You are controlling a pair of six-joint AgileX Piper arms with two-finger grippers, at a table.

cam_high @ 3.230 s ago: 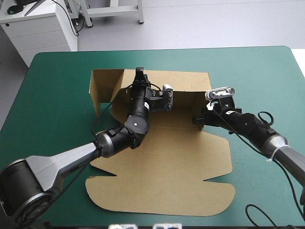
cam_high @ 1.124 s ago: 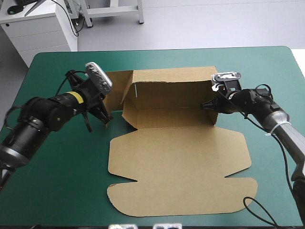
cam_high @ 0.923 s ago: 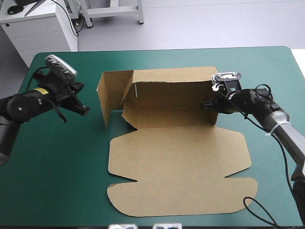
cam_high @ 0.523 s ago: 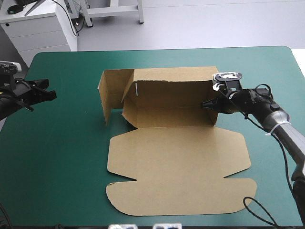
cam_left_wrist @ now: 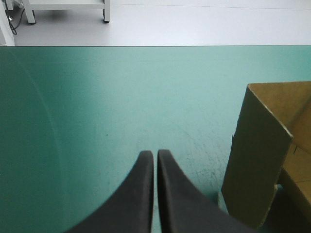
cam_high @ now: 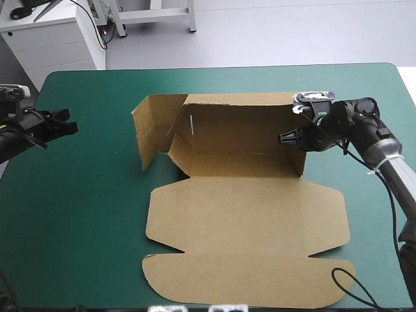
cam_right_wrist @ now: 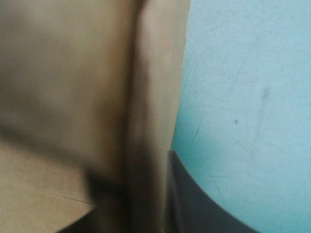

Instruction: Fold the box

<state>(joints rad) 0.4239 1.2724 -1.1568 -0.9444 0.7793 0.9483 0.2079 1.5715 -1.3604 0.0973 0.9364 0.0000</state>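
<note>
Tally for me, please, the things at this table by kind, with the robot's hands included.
Brown box: 1
Robot hands: 2 (left hand, right hand)
Teal-green table cover: 1
Total: 4

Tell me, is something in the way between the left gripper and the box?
No, nothing visible. Only bare teal-green cover lies between the left gripper, fingers shut, and the nearest raised flap of the box.

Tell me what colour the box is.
The box is plain brown, clearest in the high view.
</note>
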